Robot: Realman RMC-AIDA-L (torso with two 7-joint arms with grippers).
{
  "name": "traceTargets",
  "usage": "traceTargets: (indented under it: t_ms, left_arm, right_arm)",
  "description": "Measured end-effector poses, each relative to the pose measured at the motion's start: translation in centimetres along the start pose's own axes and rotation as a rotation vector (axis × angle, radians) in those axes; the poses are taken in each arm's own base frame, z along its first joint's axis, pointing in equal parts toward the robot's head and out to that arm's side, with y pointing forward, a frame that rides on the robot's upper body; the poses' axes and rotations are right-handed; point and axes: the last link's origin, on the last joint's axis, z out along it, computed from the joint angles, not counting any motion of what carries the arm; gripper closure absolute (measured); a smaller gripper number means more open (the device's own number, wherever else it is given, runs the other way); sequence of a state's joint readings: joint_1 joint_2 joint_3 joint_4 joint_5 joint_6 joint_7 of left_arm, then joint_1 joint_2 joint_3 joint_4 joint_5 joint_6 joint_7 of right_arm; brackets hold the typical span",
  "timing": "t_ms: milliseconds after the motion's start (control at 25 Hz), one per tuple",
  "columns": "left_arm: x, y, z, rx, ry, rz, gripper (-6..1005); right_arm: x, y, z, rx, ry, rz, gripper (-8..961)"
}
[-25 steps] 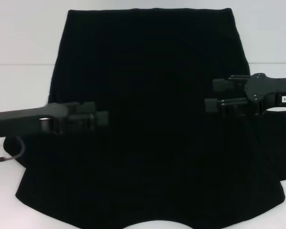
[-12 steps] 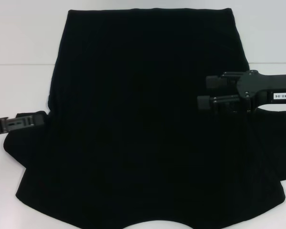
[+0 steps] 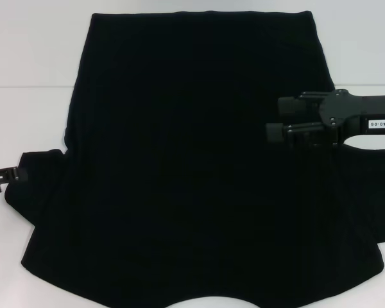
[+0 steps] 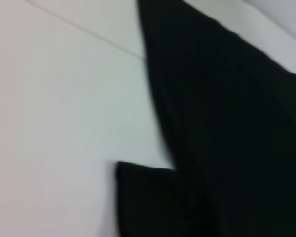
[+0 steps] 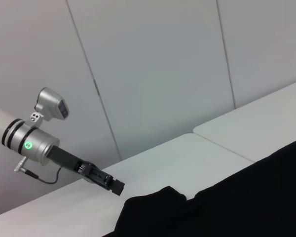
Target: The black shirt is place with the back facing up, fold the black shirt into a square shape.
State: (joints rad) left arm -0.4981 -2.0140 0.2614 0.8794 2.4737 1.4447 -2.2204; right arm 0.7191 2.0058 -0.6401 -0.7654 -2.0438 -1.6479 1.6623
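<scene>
A: What could go wrong?
B: The shirt [image 3: 199, 160] lies flat on the worktop [image 3: 25, 58]. The right gripper [image 3: 274, 120] hovers above its right side, jaws apart, empty; a shallow pinch would slip.
A: The left gripper [image 3: 19, 174]?
B: At the sleeve; jaws unclear. Only "140-06" reads, on the right arm.

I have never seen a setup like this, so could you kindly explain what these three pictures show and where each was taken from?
A two-armed robot works at a white table. One picture looks down from its head; the other two come from cameras on its wrists. The black shirt lies spread flat, waiting to be folded. The right claw hovers open over the shirt's right side, holding nothing. The left claw sits at the table's left edge beside a sleeve, gripping nothing as far as I can see. The right wrist camera sees it across the table.
</scene>
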Motion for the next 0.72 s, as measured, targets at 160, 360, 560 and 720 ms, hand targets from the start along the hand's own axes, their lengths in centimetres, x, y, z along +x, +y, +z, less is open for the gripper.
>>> traceTargets:
  t_ms: [160,360,560,720]
  left_arm:
    - [0.1,-0.5,0.6,0.064,-0.026,-0.006,125]
    - [0.0,-0.7,1.4,0.094,-0.039,-0.01,125]
    - [-0.1,-1.0,1.9,0.133,-0.064,-0.012,124]
    - [-0.2,-0.9,2.2,0.137,-0.073,-0.004,124]
  right_arm:
    - [-0.1,0.0,0.0,0.001,-0.002,-0.001,70]
    - [-0.1,0.0,0.0,0.001,-0.003,0.001,71]
    - [-0.1,0.0,0.0,0.001,-0.005,0.002,71]
    - [-0.1,0.0,0.0,0.002,-0.006,0.003,70]
